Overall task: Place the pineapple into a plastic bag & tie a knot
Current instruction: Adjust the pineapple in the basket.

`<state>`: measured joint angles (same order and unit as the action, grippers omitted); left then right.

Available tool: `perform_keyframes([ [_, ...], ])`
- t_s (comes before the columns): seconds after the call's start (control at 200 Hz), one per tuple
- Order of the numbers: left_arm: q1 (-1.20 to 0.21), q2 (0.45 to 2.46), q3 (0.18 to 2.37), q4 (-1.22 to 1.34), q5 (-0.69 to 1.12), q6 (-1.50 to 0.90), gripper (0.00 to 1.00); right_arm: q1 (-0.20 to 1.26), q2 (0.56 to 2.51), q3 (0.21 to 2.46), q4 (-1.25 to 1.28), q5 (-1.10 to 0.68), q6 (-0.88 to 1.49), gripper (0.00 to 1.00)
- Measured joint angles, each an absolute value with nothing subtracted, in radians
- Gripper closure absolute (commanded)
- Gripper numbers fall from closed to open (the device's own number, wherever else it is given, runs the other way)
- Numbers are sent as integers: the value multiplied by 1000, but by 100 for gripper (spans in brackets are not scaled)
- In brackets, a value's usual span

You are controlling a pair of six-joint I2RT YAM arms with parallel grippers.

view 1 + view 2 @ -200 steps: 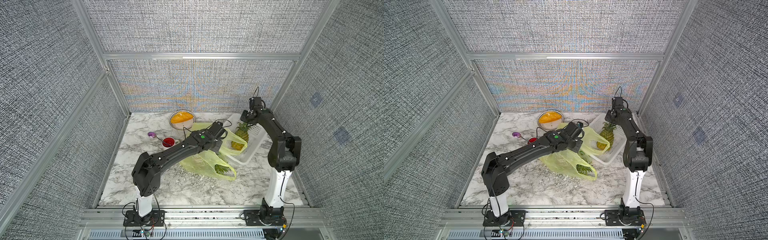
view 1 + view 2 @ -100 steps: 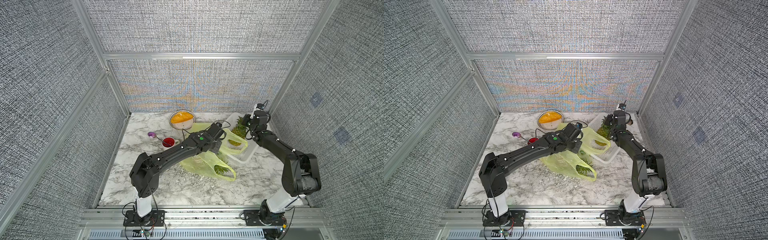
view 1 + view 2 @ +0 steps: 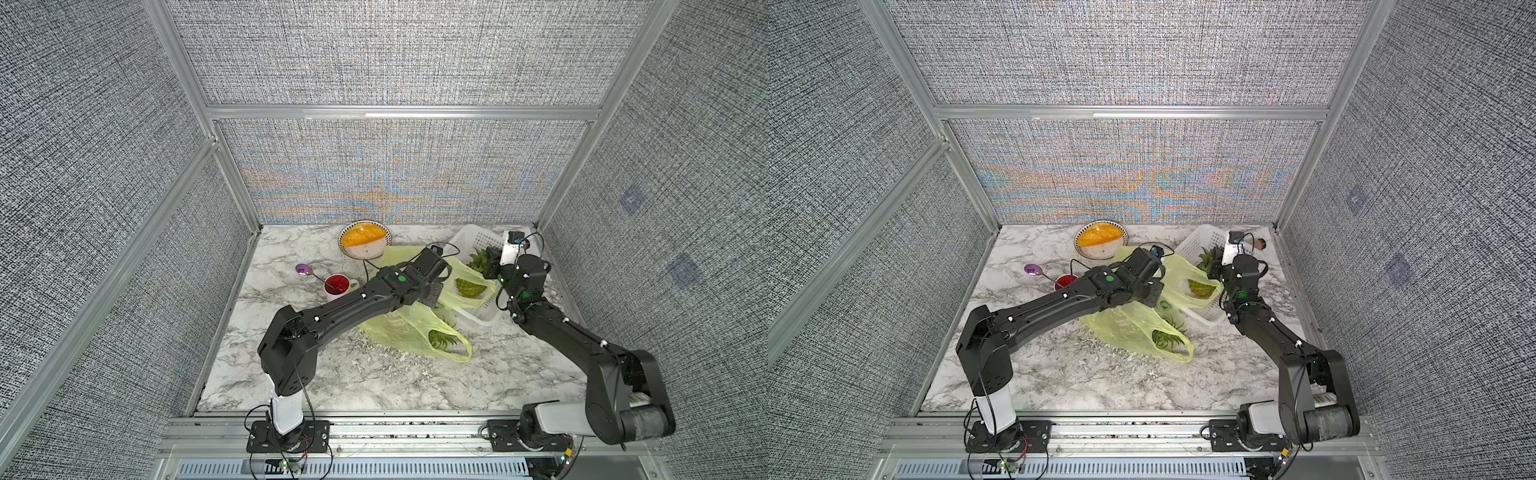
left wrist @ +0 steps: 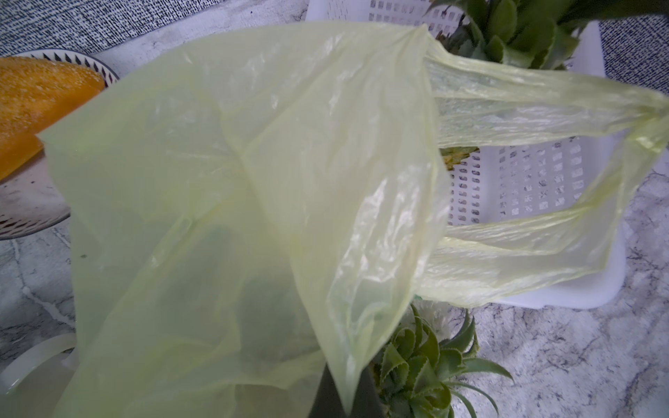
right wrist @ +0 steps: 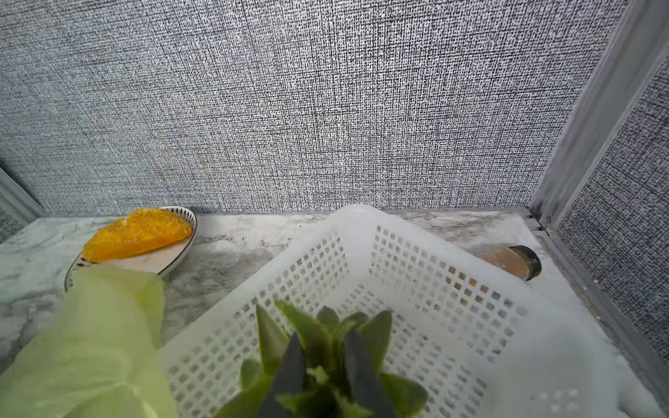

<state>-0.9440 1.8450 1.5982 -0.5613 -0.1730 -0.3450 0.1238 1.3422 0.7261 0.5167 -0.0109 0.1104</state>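
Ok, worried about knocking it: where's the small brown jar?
The small brown jar lies on the table in the far right corner, just behind the white basket, clearest in the right wrist view.

I see the pineapple [image 3: 469, 287] lying tilted in the white basket [image 3: 481, 321], with its yellow-brown body nearer the front and its green crown farther back. The plastic bag [image 4: 253, 181], thin, crinkly and translucent yellow-green, hangs lifted just beside it. One loop handle [image 4: 525, 108] is stretched wide over the basket. In both top views the body shows within that loop. I cannot tell whether it is inside the bag.
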Motion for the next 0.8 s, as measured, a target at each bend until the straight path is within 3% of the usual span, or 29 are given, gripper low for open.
perform_keyframes([
  [0.15,-944,1845,1591,-548,-174,-348,100,123,1303,791,308,-11,101,26],
  [0.36,-944,1844,1583,-532,-174,-348,100,120,1334,1069,-63,27,131,3],
  [0.636,-944,1844,1583,-524,-173,-348,100,109,1640,1618,-597,67,238,2],
  [0.801,-944,1842,1579,-525,-173,-348,100,118,1822,1855,-771,43,272,2],
])
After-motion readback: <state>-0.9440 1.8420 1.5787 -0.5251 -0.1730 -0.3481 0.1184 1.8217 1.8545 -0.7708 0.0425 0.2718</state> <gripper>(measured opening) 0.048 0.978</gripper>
